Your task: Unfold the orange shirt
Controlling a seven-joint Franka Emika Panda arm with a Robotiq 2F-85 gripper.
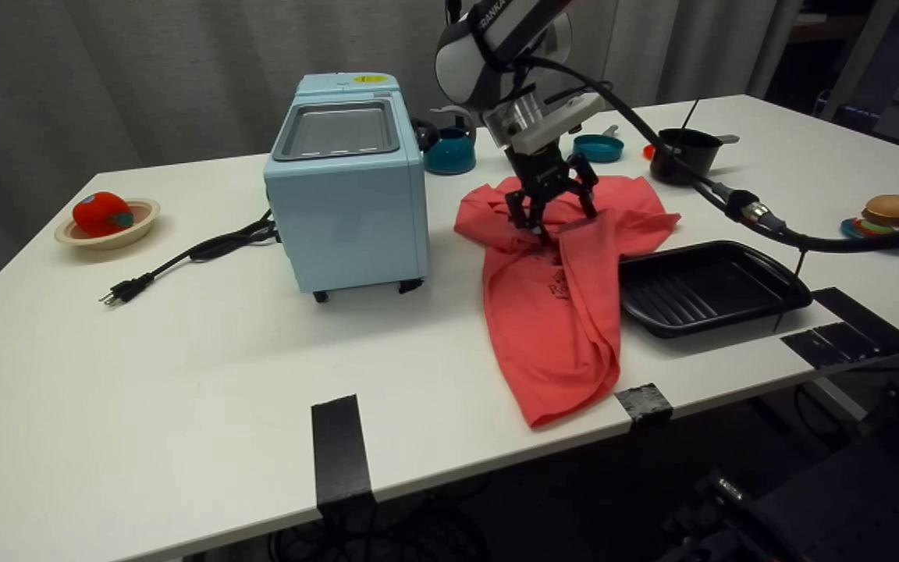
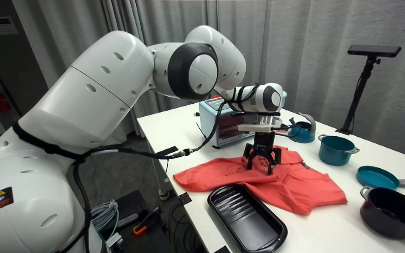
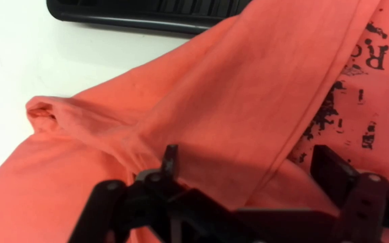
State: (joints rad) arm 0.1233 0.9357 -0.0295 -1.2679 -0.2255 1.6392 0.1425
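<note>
Orange shirt [image 1: 547, 308] lies just in from the black-taped edge of the tabletop [image 1: 442, 429]; your hand [image 3: 246, 153] is spread wide across the flap [image 3: 245, 108], holding nothing, so pinch its loose side and gently peel it off the print [image 3: 351, 98].

From this side of the tabletop [image 1: 184, 375] I see a bowl [image 1: 118, 240] at the far left with an item [image 1: 102, 215] in it. Right of that stands the box appliance [image 1: 348, 226], its cord [image 1: 219, 247] running left. The shirt [image 1: 520, 336] lies to the appliance's right, the fingers [image 1: 588, 204] over its far half, the tray [image 1: 723, 285] just beside it on the right. Farther right sits a burger [image 1: 894, 209]. Along the far side, left to right, are the kettle [image 1: 449, 154], pan [image 1: 598, 148] and pot [image 1: 695, 148]; in an exterior view a second pot [image 2: 335, 154] stands between kettle and pan.
</note>
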